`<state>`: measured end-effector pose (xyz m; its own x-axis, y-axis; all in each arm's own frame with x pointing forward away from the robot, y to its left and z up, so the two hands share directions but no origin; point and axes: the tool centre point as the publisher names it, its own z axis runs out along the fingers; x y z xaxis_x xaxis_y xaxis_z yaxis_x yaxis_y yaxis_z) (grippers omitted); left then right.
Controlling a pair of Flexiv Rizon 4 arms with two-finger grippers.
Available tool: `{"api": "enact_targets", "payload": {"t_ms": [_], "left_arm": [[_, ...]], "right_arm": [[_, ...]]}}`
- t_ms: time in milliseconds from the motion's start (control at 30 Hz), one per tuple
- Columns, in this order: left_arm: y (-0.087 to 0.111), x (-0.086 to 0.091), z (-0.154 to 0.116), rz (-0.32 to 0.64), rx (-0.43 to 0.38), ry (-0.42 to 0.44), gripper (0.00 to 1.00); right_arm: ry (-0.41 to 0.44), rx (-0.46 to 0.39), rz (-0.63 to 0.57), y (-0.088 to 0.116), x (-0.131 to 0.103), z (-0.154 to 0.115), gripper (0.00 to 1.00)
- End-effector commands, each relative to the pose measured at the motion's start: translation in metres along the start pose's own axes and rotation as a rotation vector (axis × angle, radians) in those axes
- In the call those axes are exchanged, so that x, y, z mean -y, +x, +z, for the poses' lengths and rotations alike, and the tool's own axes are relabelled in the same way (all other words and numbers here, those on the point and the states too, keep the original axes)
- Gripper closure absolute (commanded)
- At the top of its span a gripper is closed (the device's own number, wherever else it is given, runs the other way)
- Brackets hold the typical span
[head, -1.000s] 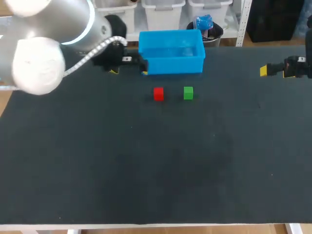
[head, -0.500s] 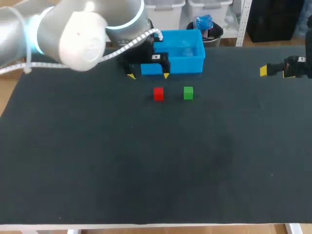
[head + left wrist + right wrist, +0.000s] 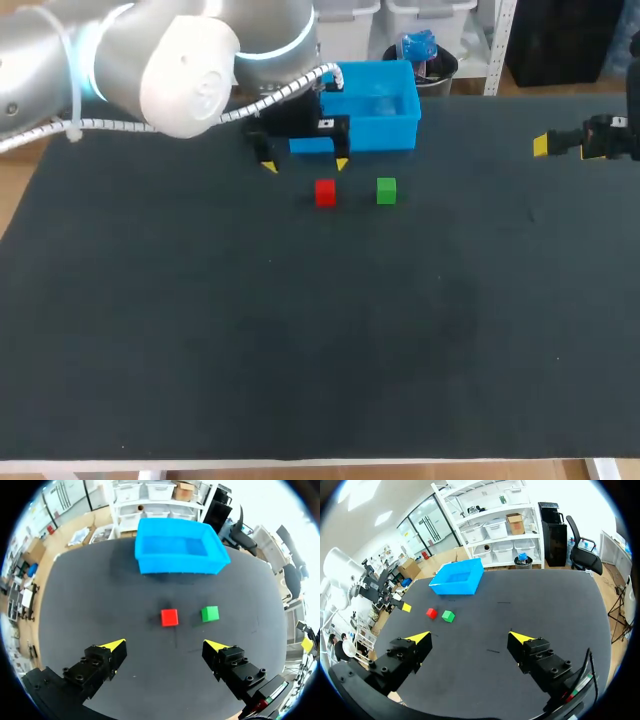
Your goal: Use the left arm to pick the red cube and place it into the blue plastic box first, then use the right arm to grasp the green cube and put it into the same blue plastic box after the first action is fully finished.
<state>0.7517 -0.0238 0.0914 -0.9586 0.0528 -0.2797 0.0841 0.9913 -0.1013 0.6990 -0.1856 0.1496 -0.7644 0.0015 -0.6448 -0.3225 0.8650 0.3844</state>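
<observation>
A red cube (image 3: pixel 325 192) and a green cube (image 3: pixel 386 190) rest side by side on the black table, just in front of the blue plastic box (image 3: pixel 385 112). My left gripper (image 3: pixel 304 164) hovers open just behind and left of the red cube, partly covering the box's left end. From the left wrist, the red cube (image 3: pixel 169 617) and green cube (image 3: pixel 210 613) lie ahead of the open left gripper (image 3: pixel 165 645), the box (image 3: pixel 178 546) beyond. My right gripper (image 3: pixel 545 145) is at the table's far right, open (image 3: pixel 468 638), with nothing between its fingers; both cubes (image 3: pixel 431 613) (image 3: pixel 448 616) are far ahead.
The black table (image 3: pixel 320 330) spreads wide and bare in front of the cubes. The box (image 3: pixel 458 581) stands near the table's back edge. My left arm's large white joint (image 3: pixel 190 75) hangs over the back left of the table.
My left arm has swung rightward along the back of the table, bringing its open gripper from left of the box to just behind the red cube. The right arm and both cubes stayed put.
</observation>
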Motion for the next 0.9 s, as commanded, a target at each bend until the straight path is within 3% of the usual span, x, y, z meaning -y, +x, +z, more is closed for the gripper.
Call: {"api": "enact_targets", "payload": {"t_ms": [33,900], "left_arm": [[0.004,0.000,0.007,-0.003,0.008,0.009,0.00],[0.012,0.013,0.068,-0.082,-0.038,-0.037,0.00]], "right_arm": [[0.003,-0.001,0.000,0.000,0.000,0.001,0.00],[0.003,-0.001,0.000,0.000,0.000,0.001,0.00]]}}
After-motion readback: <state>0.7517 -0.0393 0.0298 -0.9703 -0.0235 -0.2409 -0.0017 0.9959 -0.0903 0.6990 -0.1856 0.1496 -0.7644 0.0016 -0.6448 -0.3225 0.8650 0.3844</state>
